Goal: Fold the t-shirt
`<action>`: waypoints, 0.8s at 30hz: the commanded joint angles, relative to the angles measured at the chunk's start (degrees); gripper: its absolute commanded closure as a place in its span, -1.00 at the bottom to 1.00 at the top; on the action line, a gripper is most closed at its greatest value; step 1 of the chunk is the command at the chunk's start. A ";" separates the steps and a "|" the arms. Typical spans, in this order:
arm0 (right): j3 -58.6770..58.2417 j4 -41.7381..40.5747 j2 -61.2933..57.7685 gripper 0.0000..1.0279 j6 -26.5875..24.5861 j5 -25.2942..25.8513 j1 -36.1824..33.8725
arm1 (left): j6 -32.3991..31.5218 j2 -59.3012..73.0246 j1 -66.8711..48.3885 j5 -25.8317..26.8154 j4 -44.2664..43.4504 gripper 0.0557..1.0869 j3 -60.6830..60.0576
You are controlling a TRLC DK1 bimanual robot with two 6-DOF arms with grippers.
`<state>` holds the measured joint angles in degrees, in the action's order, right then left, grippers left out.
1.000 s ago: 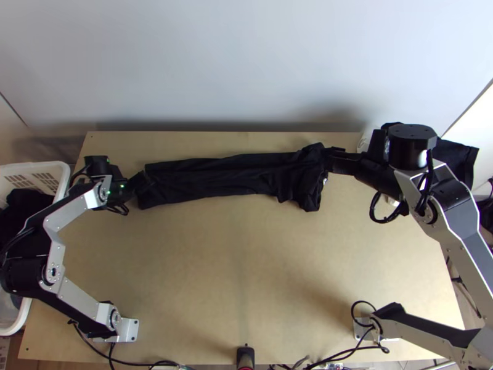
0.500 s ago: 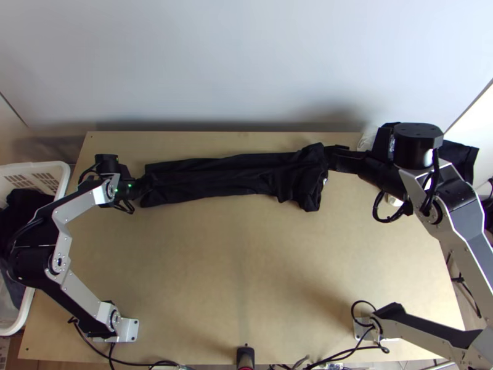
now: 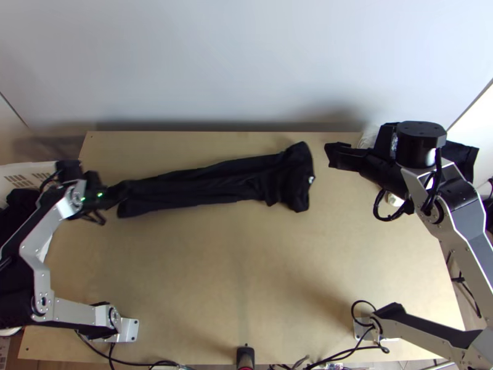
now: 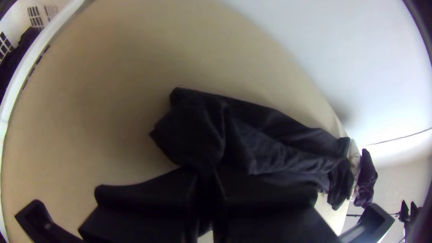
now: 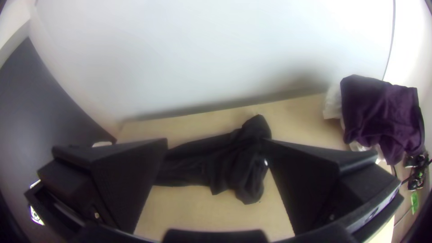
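The black t-shirt (image 3: 215,182) lies as a long narrow strip across the far half of the table, its right end wider and bunched. At its left end my left gripper (image 3: 121,192) holds the cloth. In the left wrist view that gripper (image 4: 206,180) is shut on the t-shirt (image 4: 274,144), with a pinched part rising to its fingers. My right gripper (image 3: 330,155) is just right of the bunched end, apart from it. The right wrist view has the right gripper (image 5: 216,148) wide open, the t-shirt (image 5: 243,157) lying beyond the gap.
A white basket (image 3: 24,174) with dark cloth stands at the table's left edge. Behind the right arm, dark purple cloth (image 5: 382,112) lies over something white at the far right corner. Bare wood (image 3: 246,265) spreads in front of the t-shirt.
My left gripper has moved left, and the t-shirt has slid left with it, its right end now clear of the right gripper. The right arm has shifted only slightly to the right.
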<state>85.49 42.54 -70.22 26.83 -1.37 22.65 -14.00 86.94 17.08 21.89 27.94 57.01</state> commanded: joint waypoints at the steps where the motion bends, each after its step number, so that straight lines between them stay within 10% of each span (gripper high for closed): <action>1: -0.68 -0.88 -0.01 -0.89 0.07 0.05 0.11 | 8.20 -5.46 8.67 1.75 6.51 0.93 -4.63; 24: -2.09 -1.24 0.78 -0.89 0.07 0.14 0.28 | 1.08 -5.99 -5.66 -0.88 8.79 0.93 4.60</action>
<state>84.03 41.28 -70.02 26.96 -1.34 22.92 -10.04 80.97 17.26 22.26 36.62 59.18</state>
